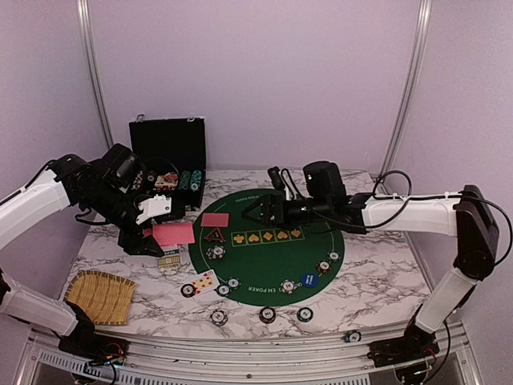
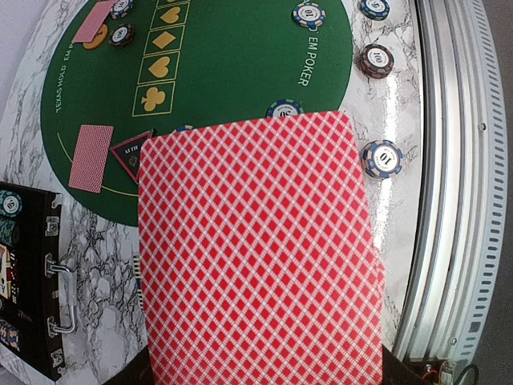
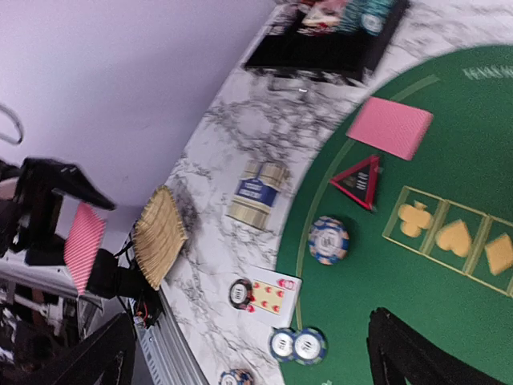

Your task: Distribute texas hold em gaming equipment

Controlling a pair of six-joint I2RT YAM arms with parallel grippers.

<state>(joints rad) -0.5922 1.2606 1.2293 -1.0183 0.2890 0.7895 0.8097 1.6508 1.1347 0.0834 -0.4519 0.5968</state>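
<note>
Red-backed playing card, light, slick and bendy so likely best pinched by an edge, hung clamped in left tool over table beside green poker felt; right tool stood spread, empty.

Pale lilac walls close in the scene at 12, 9 and 3 o'clock, plain and evenly lit. Two slim metal poles rise against them, one at 11 o'clock, one at 1 o'clock. The white marble-patterned table has grey veining and shines softly near its edge. A ribbed aluminium rail runs along it at 6 o'clock.
</note>
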